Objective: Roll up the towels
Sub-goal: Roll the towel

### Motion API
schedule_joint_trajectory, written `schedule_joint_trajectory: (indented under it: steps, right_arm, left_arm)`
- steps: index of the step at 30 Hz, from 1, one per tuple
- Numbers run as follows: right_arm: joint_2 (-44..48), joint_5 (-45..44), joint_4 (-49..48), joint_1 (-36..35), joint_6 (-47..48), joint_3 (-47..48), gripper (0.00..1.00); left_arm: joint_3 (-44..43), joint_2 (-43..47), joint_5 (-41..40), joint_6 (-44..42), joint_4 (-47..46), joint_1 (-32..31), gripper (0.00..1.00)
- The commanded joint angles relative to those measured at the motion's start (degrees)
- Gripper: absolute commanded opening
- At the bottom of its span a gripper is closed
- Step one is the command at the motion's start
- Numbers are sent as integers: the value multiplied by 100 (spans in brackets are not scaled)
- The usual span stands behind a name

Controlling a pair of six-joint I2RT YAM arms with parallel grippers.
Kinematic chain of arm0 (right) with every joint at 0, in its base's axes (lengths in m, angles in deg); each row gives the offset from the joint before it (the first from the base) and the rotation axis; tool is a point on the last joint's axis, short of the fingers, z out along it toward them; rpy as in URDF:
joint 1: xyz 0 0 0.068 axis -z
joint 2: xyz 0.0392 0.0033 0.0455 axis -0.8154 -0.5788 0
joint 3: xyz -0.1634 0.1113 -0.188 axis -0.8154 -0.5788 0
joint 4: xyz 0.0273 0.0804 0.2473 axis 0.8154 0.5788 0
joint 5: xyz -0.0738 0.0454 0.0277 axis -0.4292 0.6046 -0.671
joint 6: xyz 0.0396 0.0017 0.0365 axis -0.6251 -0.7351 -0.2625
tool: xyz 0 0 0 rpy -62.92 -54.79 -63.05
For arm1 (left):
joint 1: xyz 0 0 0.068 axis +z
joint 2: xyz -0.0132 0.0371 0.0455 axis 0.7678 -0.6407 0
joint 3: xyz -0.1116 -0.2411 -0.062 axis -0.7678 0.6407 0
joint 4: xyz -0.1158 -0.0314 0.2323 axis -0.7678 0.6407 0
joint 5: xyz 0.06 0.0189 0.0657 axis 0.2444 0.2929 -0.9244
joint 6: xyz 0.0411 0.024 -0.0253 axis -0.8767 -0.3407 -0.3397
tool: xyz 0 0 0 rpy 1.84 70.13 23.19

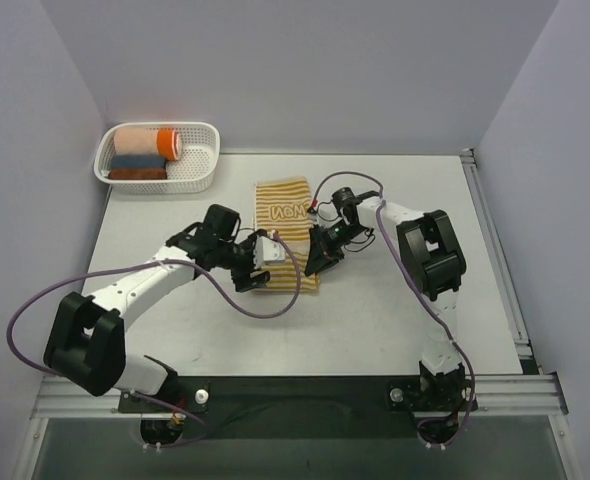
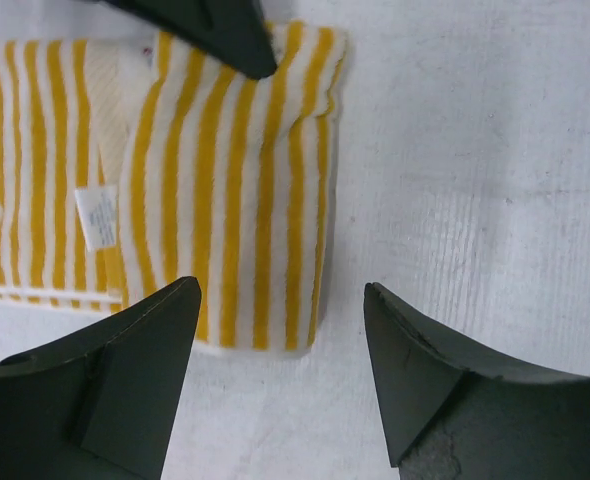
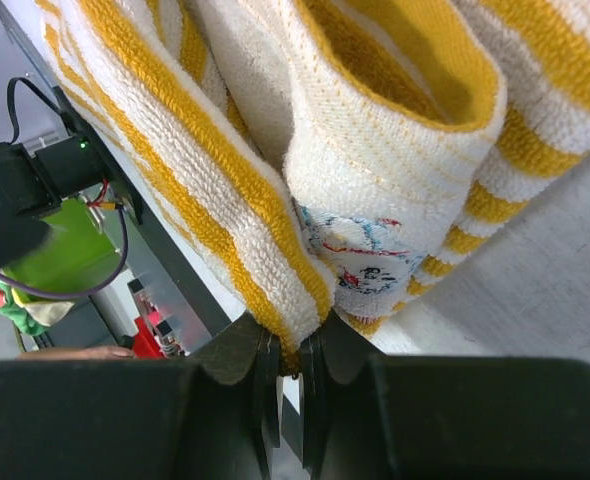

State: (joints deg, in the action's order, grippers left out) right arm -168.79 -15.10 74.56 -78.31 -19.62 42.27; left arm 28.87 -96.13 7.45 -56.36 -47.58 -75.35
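- Towel (image 1: 283, 232) with yellow-white stripes lies mid surface (image 1: 365, 320), between both hands. Far end is flat with white lettering, near end also flat.
- Bare surface shows left, right and on the near side of towel. Basket (image 1: 207, 165) sits at far-left corner, well apart, with three rolls (image 1: 147, 142) inside.
- Left wrist view: towel corner and one edge lie flat on surface, with bare surface beyond the edge. White label (image 2: 97, 215) sits on the stripes.
- Left hand (image 1: 267, 252) is at towel's left edge, fingers (image 2: 125, 390) spread apart, nothing gripped. It is over the corner; it does not touch.
- Right hand (image 3: 290, 350) is at towel's right edge, fingers together, clamped on a folded towel edge. Cloth is raised and curls in loops past the grip, with cartoon print (image 3: 360, 255) just beside the pinch.
- Right hand's dark fingertip (image 2: 215, 35) sits over the stripes in left wrist view.
- Both arms reach in toward centre, elbows out to the sides.
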Motion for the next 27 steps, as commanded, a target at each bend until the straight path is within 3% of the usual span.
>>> schedule_joint_trajectory:
  steps: [1, 7, 11, 15, 18, 19, 22, 25, 27]
  right_arm:
    - [-73, -214, 309, -22, 134, 182, 0]
    - [-99, -258, 484, -5, 213, 331, 0]
    - [-56, -407, 687, 74, 459, 472, 0]
    - [-55, -469, 845, 188, 547, 674, 0]
    - [-64, -495, 1047, 241, 539, 779, 4]
    - [-56, -487, 1100, 259, 582, 788, 15]
    - [145, -583, 1241, 311, 802, 745, 31]
    - [531, -400, 1223, 434, 863, 692, 34]
    - [717, 215, 1093, 584, 847, 727, 34]
  left_arm:
    - [431, 160, -1032, -696, -1052, -565, 77]
    - [441, -656, -1454, -880, -1037, -926, 65]
    - [669, -1000, -1491, -1424, -423, -769, 39]
    - [565, -1159, -1105, -1548, -26, -496, 25]
    - [328, -1290, -911, -1470, 220, -408, 24]
    - [266, -1308, -867, -1461, 256, -373, 25]
    - [99, -1326, -708, -1434, 422, -364, 31]
    - [-7, -1352, -576, -1434, 528, -373, 35]
    - [-16, -1370, -550, -1425, 581, -373, 37]
